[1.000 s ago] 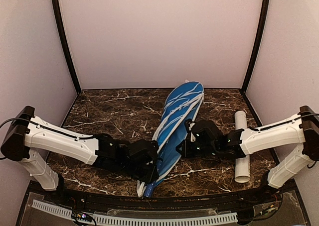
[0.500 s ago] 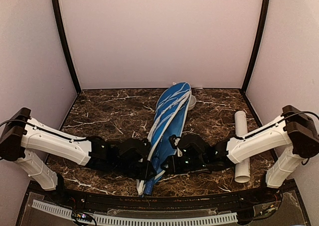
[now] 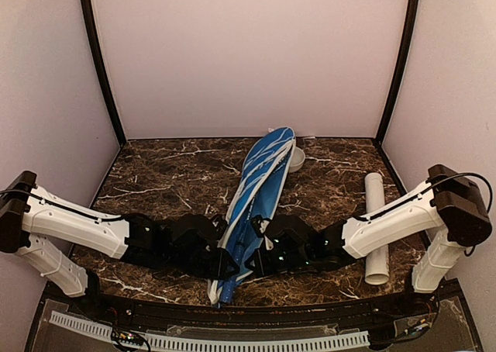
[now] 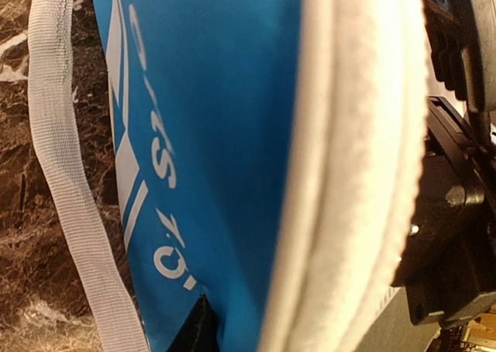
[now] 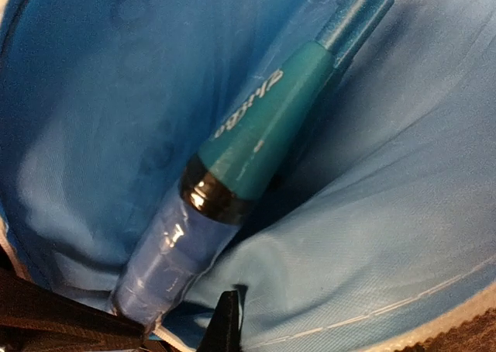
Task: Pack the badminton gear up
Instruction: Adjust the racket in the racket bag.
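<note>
Racket cover [image 3: 260, 189], blue w/ white trim, lies long-ways on marble table [image 3: 163, 174]. Near end sits at table's near edge, far end angles off to the R. Top view: looks propped on its edge rather than flat. Racket handle [image 3: 226, 294] pokes out of cover's near end.

L gripper [image 3: 221, 260] sits against cover's L side close to near end. R gripper [image 3: 260, 257] sits against cover's R side, directly opposite. Fingers of both hidden by cover and wrist bodies in top view.

L wrist cam: cover's outer face [image 4: 217, 135] fills frame, thick white trim along its R. White webbing strap [image 4: 66, 174] lies on table L of cover. One dark fingertip [image 4: 194, 329] at bottom against the blue. Can't tell if L fingers are wide, narrow or pinching cloth.

R wrist cam: looks into cover's open mouth, blue lining all round. Racket handle [image 5: 248, 143] inside: teal cone, black ring, then blue wrapped grip toward cam. One fingertip [image 5: 227, 321] at bottom by cover's lower lip. R finger state can't tell either.

White tube [image 3: 377, 228] lies well R of cover, partly under R arm. Small white bowl [image 3: 297, 160] just beside cover's far end, R side.
</note>
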You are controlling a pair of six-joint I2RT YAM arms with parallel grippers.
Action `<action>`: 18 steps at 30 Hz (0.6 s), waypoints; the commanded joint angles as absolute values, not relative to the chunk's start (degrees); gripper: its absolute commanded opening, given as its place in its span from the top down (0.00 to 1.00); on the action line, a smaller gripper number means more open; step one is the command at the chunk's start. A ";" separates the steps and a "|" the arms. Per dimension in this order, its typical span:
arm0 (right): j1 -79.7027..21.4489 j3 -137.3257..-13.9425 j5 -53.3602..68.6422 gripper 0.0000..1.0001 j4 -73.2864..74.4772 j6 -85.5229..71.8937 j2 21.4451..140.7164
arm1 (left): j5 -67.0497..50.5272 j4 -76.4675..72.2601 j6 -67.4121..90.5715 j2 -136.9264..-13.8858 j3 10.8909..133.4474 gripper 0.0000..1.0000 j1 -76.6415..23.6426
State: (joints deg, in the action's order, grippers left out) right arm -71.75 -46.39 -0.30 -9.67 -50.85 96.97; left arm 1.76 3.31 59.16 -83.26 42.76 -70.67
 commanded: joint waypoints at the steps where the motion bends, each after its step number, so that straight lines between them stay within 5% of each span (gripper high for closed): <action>1: -73.66 -45.41 -1.73 1.00 -4.70 -43.98 93.51 | 4.07 -2.50 59.81 -78.07 41.40 0.93 -68.14; 13: -75.09 -46.77 -3.60 1.00 -0.42 -38.26 90.79 | 1.46 -1.95 56.93 -80.59 43.16 0.77 -66.62; 18: -75.32 -47.82 -4.72 1.00 0.35 -42.32 92.66 | -0.67 -2.15 54.73 -83.78 44.58 0.63 -66.62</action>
